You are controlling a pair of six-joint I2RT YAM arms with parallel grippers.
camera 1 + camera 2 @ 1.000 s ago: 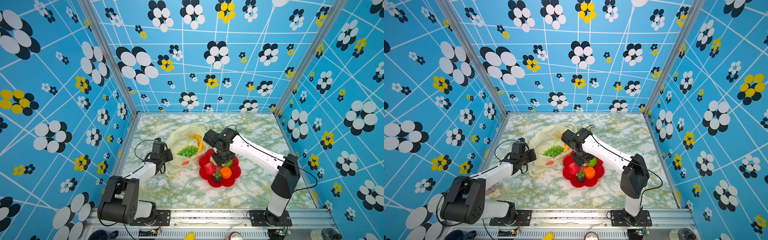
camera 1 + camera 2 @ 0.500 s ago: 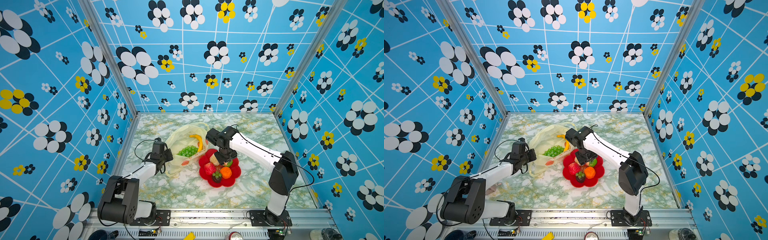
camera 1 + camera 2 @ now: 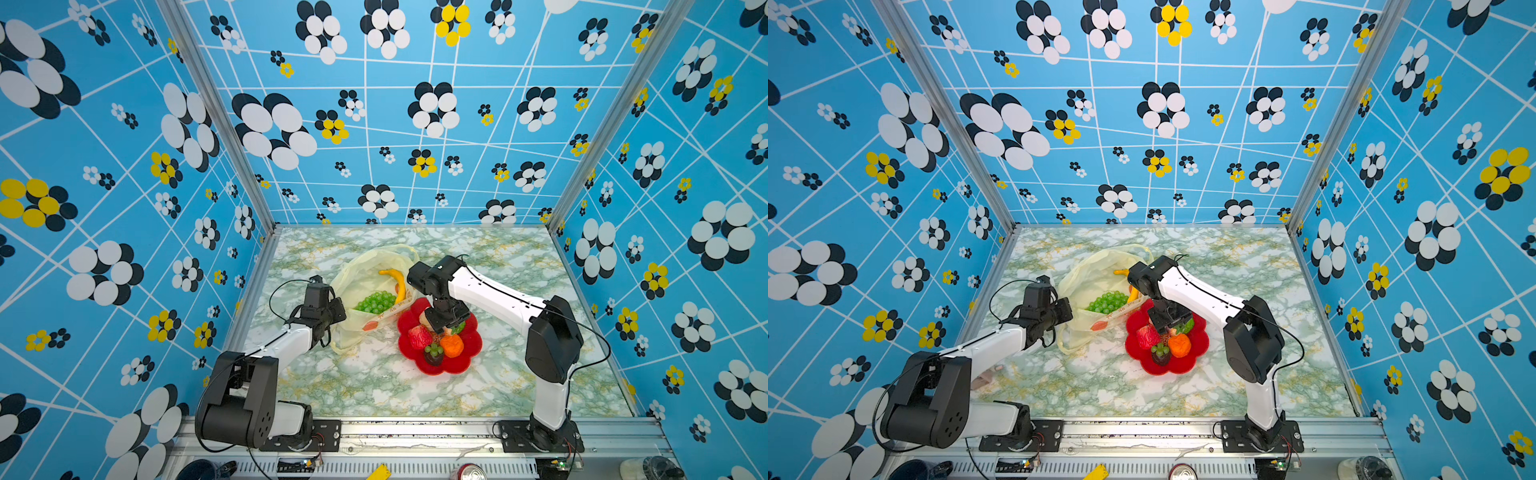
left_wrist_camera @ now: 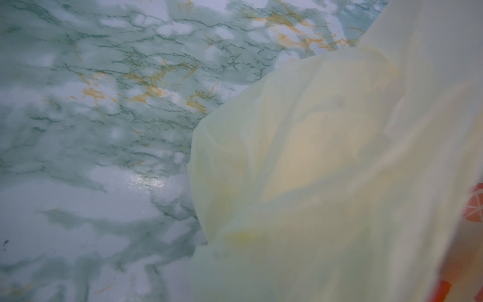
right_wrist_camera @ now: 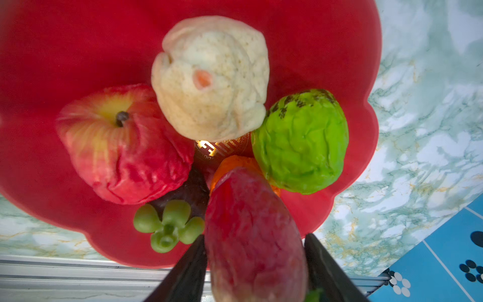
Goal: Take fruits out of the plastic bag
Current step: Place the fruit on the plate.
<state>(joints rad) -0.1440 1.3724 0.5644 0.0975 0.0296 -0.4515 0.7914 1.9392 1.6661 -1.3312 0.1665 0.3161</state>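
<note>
The pale-yellow plastic bag (image 3: 365,274) (image 3: 1096,270) (image 4: 326,157) lies open on the marble table. A yellow banana (image 3: 397,280) and a green grape bunch (image 3: 376,301) lie inside it. My left gripper (image 3: 334,316) is shut on the bag's left edge. On the red plate (image 3: 469,357) (image 5: 78,52) sit an orange (image 3: 451,345), a red wrinkled fruit (image 5: 122,141), a cream piece (image 5: 211,78), a bumpy green fruit (image 5: 300,143) and a dark purple piece (image 5: 170,227). My right gripper (image 5: 254,235) (image 3: 442,328) hangs over the plate, shut on a red strawberry (image 5: 251,209) whose far end reaches the orange.
Blue flower-patterned walls close the table on three sides. An aluminium rail (image 3: 415,428) with both arm bases runs along the front edge. A red can (image 3: 467,473) lies below the rail.
The right arm's elbow has drawn a little to the left while its gripper stays over the plate. The left arm and the bag have not moved.
</note>
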